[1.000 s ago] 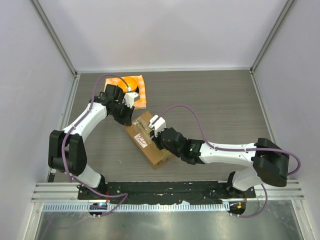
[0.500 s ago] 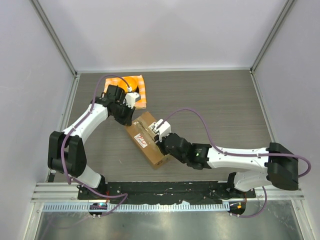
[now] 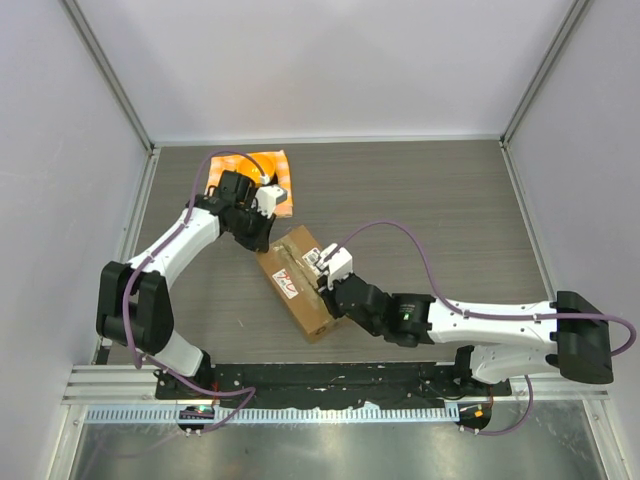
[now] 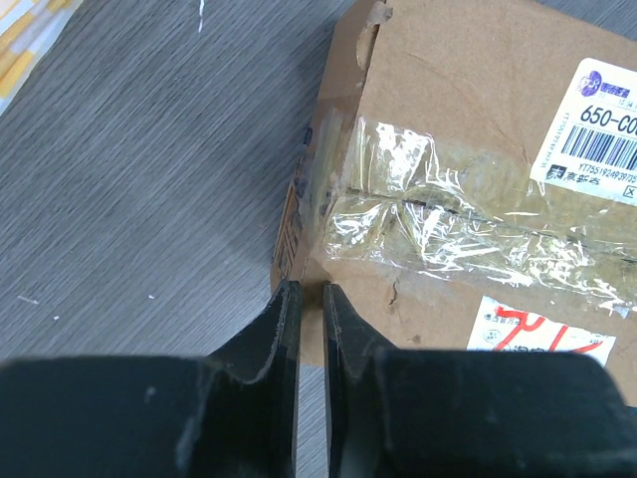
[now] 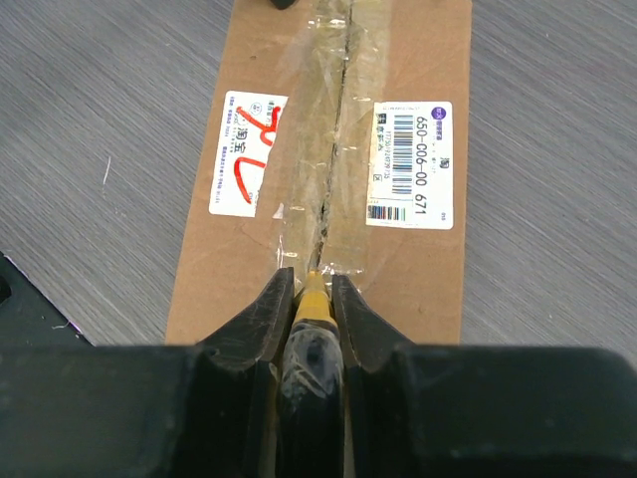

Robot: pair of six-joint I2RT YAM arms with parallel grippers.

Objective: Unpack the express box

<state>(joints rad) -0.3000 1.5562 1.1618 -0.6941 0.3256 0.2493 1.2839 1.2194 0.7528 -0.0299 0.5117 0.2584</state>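
Lying flat and skewed on grey wood-grain table (image 3: pixel 430 210), left of centre: brown rectangular cardboard express box (image 3: pixel 297 282), flaps closed. Clear tape (image 5: pixel 333 90) along top seam; white barcode label (image 5: pixel 410 164) one side, white sticker with red marks (image 5: pixel 247 154) other side. Right gripper (image 5: pixel 312 287) pinching slim dark yellow-tipped tool (image 5: pixel 313 299), tip touching tape at box's near end. Left gripper (image 4: pixel 306 299) at box's far corner, fingers pressed almost together, thin slit between, nothing seen inside. Orange patterned flat item (image 3: pixel 282 172) beyond box, toward table's far-left corner.
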